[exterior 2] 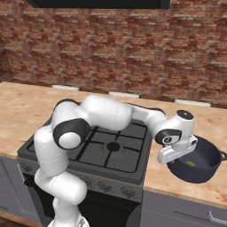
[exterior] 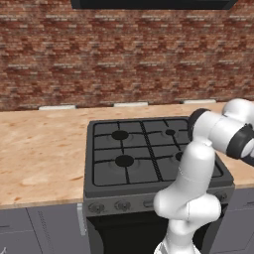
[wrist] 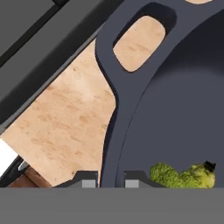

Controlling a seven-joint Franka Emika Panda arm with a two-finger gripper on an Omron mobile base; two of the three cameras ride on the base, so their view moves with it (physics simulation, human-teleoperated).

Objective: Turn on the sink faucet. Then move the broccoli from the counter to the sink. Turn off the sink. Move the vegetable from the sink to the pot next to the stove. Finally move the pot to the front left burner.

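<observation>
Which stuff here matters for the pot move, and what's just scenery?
Job:
pot, on the counter right of the stove
broccoli, inside the pot
gripper, shut on the pot's rim

Scenery:
brick wall
grey cabinet fronts

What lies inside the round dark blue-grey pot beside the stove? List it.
Inside the round dark blue-grey pot lies the small green broccoli floret on the dark floor. The grey band cuts off the floret's lower edge, and the end effector covers part of the near rim.
</observation>
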